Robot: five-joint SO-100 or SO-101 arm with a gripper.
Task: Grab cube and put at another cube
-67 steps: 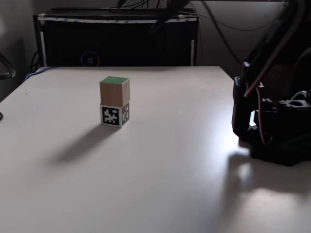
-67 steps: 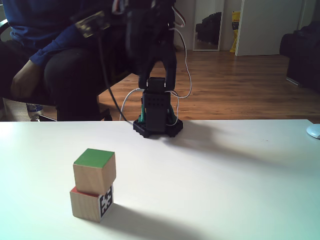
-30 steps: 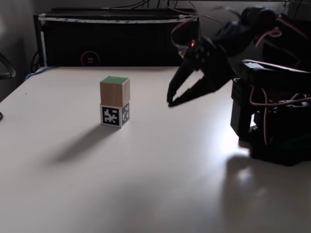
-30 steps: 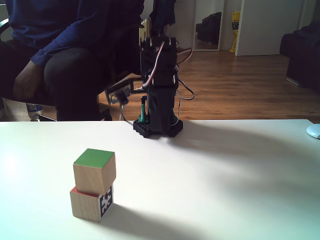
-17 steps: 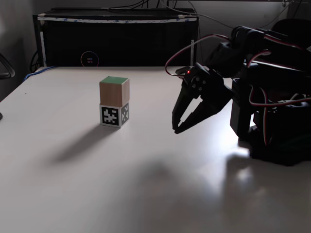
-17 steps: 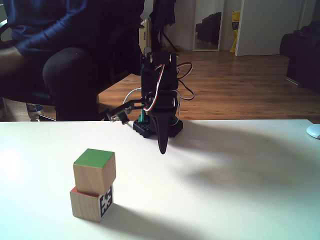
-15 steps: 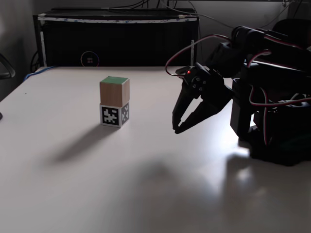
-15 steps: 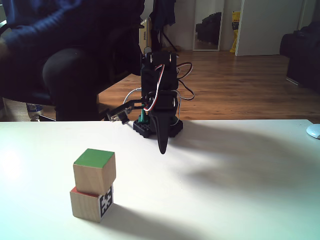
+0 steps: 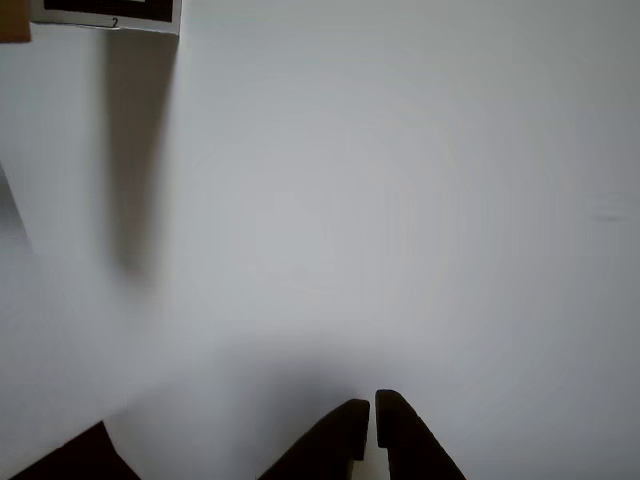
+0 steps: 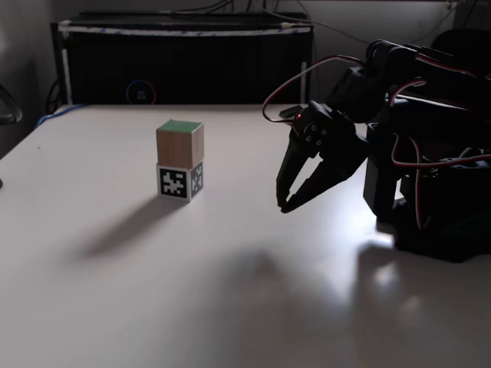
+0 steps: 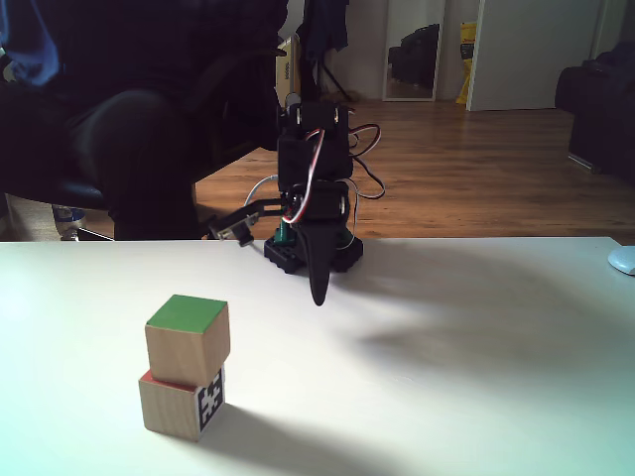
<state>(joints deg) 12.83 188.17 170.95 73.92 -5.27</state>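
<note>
The cube, wood with a green top, sits stacked on another cube. That lower cube shows black-and-white marker faces and a red sliver on top. Its marker edge peeks in at the top left of the other view. My gripper hangs just above the table, well to the right of the stack in a fixed view. Its tips point down, shut and holding nothing, with only a thin slit between the dark fingers.
The arm's base stands at the table's right side. A black cabinet lines the far edge. A seated person is behind the table. A white object lies at the right edge.
The arm came down from its raised pose until the gripper hung low over the table. Over the last half second it has held still. The stack has not moved.
</note>
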